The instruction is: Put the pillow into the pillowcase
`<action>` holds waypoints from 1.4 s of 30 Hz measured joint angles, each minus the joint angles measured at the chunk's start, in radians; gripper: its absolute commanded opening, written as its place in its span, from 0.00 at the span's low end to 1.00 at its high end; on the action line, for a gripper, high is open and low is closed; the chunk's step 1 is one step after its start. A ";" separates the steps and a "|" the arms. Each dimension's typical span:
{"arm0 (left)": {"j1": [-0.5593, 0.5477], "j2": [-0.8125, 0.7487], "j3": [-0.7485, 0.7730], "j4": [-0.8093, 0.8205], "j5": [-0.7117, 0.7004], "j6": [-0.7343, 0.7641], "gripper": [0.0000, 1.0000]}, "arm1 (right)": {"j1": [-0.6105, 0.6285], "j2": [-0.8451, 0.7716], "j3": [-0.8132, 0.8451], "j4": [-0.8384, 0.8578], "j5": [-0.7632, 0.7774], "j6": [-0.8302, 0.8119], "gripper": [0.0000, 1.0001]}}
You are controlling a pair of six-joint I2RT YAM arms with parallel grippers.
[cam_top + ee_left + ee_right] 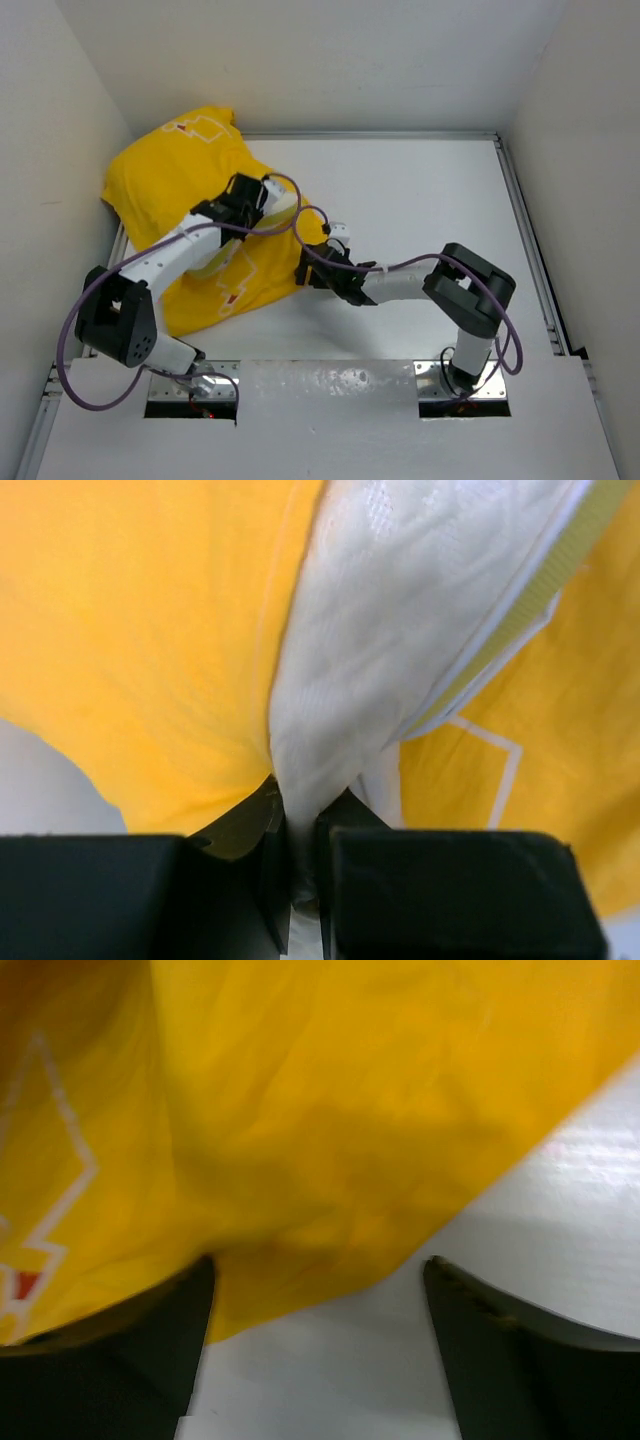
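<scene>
The yellow pillowcase (170, 170) lies bunched at the table's left, against the left wall. My left gripper (255, 208) is moving high above its middle. In the left wrist view this gripper (300, 830) is shut on a fold of the white quilted pillow (400, 610), whose yellow edge band (560, 560) shows at the upper right. Pillowcase fabric (130, 630) lies on both sides of it. My right gripper (306, 268) is at the pillowcase's right edge. In the right wrist view it (318, 1265) is open, with the pillowcase hem (330, 1110) reaching between the fingers just above the table.
White walls close in the table on the left, back and right. A metal rail (530, 250) runs along the right side. Bare white tabletop (430, 200) lies to the right of the pillowcase. Purple cables loop over both arms.
</scene>
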 measured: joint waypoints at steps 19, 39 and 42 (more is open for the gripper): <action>-0.039 0.181 0.507 -0.290 0.581 -0.383 0.00 | -0.673 -0.422 -0.011 -0.167 -0.182 -0.314 0.43; -0.045 0.315 0.721 -0.254 0.647 -0.462 0.00 | -0.350 0.065 0.169 0.180 -0.302 -0.140 0.19; -0.045 0.315 0.721 -0.252 0.650 -0.464 0.00 | -0.350 0.149 0.234 0.223 -0.326 -0.132 0.19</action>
